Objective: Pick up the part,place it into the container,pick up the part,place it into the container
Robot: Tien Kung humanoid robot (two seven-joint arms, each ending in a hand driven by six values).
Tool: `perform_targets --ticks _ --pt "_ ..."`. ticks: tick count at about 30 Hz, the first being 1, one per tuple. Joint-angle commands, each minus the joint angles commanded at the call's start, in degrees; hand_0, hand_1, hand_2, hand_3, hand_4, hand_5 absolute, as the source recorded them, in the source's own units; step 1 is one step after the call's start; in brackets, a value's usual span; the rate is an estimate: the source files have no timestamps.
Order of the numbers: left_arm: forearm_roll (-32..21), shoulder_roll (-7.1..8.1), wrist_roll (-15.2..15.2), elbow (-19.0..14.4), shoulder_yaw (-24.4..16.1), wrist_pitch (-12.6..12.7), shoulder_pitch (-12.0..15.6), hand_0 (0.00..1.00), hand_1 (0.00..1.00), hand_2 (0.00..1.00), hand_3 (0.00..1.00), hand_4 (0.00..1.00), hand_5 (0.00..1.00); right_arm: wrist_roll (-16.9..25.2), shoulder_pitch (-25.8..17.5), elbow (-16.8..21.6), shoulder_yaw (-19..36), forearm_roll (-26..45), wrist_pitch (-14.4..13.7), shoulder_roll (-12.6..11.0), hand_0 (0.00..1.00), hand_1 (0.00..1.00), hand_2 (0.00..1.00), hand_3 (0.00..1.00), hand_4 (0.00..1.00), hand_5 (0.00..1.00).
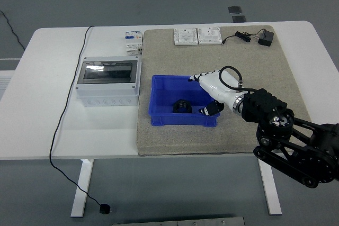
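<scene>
The robot's white right hand (207,95) is hovering with relaxed, empty fingers over the blue plastic container (159,119), where the small black round part (181,106) is lying just beside it, apparently released for storing.

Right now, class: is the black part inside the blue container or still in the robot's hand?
Inside. The black part lies on the blue container's floor, apart from the open right hand.

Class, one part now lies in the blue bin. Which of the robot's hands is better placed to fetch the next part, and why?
Right. The right hand hangs open over the blue bin, beside the black part. The left arm is nowhere in view.
</scene>
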Motion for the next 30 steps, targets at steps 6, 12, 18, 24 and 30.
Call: perform_targets --ticks 6,12,18,24,30 --pt "-1.4 -0.19 -0.3 0.0 0.6 0.4 0.4 0.73 0.578 0.597 0.688 0.712 0.736 -0.6 -7.7 6.7 10.3 2.4 -3.8 -5.0 0.773 0.772 0.81 0.829 0.878 0.186" --pt "-1.0 -0.16 -0.5 0.0 0.1 0.3 0.5 0.729 0.577 0.594 0.685 0.715 0.737 -8.1 -16.1 7.2 18.3 3.3 3.2 -9.7 0.734 0.732 0.793 0.812 0.874 0.191" --pt "-0.6 -0.3 -0.5 0.0 -0.2 0.2 0.5 0.729 0.577 0.594 0.684 0.716 0.738 -11.6 -19.5 4.9 19.4 2.4 5.6 -7.9 0.719 0.722 0.79 0.809 0.87 0.199" --pt "-0.6 -0.31 -0.5 0.0 -0.2 0.2 0.5 0.729 0.576 0.594 0.684 0.717 0.737 -11.9 -19.6 3.7 19.3 2.3 5.5 -7.2 0.695 0.71 0.779 0.8 0.873 0.208" --pt "-0.7 -0.26 -0.5 0.0 -0.1 0.3 0.5 0.729 0.575 0.595 0.684 0.717 0.737 -11.0 -19.4 3.9 18.9 3.2 4.6 -7.0 0.683 0.701 0.769 0.793 0.873 0.211"
